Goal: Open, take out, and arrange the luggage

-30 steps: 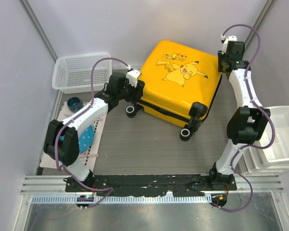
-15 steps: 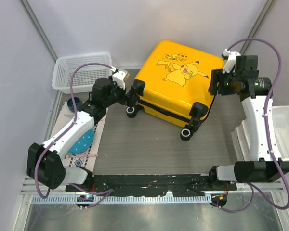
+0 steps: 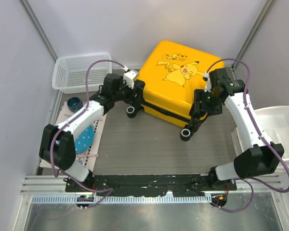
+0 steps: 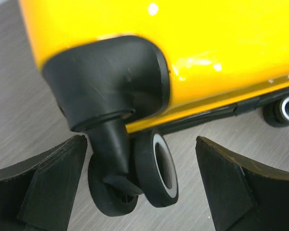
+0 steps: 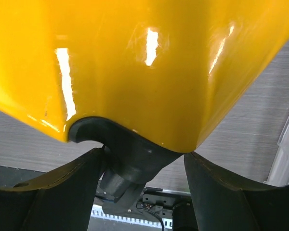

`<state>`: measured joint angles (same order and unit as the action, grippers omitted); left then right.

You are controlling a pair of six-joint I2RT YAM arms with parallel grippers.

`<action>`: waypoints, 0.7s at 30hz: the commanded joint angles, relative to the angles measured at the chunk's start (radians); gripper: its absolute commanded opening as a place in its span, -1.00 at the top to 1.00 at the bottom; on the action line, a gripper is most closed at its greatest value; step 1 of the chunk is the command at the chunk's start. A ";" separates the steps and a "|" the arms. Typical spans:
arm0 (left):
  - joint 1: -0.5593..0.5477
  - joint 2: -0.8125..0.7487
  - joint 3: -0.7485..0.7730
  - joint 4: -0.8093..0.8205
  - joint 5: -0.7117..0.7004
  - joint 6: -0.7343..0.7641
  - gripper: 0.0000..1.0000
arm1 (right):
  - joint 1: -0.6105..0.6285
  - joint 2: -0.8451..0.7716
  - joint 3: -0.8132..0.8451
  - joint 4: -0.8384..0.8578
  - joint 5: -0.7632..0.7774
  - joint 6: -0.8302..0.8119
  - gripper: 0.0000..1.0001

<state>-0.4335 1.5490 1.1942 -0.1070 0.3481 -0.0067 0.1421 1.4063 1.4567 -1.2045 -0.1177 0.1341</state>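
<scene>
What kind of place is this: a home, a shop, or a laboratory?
Most likely a robot test cell in a laboratory. The left arm and right arm are bolted to a metal rail at the near edge, plain grey walls enclose them, and the yellow suitcase looks like a staged prop.

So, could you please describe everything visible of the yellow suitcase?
The luggage is a glossy yellow hard shell with a Pikachu print, black zip band and black corner wheels. It lies flat and closed, print up, at the far side of the table. The left gripper and right gripper each straddle a wheel corner, open.
</scene>
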 commanded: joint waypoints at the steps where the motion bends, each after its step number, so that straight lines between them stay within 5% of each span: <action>1: -0.010 0.020 0.012 -0.039 0.057 0.042 -0.87 | 0.005 0.023 -0.019 -0.003 0.052 0.061 -0.51; 5: -0.072 0.011 -0.008 -0.043 0.103 0.047 0.11 | 0.004 0.055 -0.016 0.014 0.085 0.071 -0.40; 11: -0.198 0.031 -0.027 -0.020 0.127 -0.048 0.75 | -0.063 0.215 0.198 0.062 0.151 0.029 -0.24; 17: -0.240 0.126 0.050 0.066 0.057 -0.159 0.95 | -0.162 0.425 0.485 0.033 0.132 -0.082 -0.26; 21: -0.212 0.117 0.082 0.098 0.043 -0.161 0.78 | -0.165 0.398 0.440 -0.038 0.064 -0.128 -0.47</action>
<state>-0.6289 1.6535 1.2446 -0.0891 0.2920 -0.1440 -0.0486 1.8053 1.9079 -1.4094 0.0402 0.0380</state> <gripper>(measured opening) 0.686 0.694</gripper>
